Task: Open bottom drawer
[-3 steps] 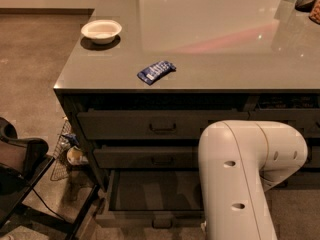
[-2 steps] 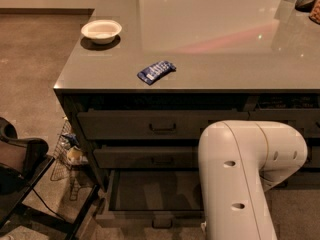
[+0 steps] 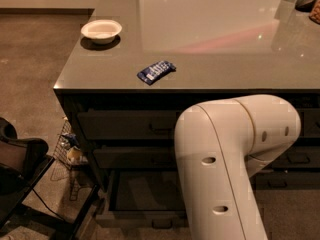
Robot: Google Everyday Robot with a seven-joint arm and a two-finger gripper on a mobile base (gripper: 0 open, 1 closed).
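Observation:
The bottom drawer [image 3: 142, 218] of the grey counter unit stands pulled out, with its plain dark inside [image 3: 145, 191] showing. Its slim front carries a small black pull [image 3: 162, 224] at the lower edge of the view. Two taller drawer fronts [image 3: 125, 125] [image 3: 132, 158] above it are shut. My white arm [image 3: 235, 159] fills the lower right and covers the right part of the drawers. My gripper is not in view; it is hidden behind the arm.
On the grey countertop [image 3: 210, 59] sit a white bowl [image 3: 101, 30] at the left corner and a blue snack packet [image 3: 156, 71] near the front edge. A wire basket [image 3: 67, 151] and a black chair [image 3: 20, 164] stand on the floor at the left.
My arm has risen and shifted left, so it covers more of the drawer fronts. The bottom drawer stays pulled out by the same amount.

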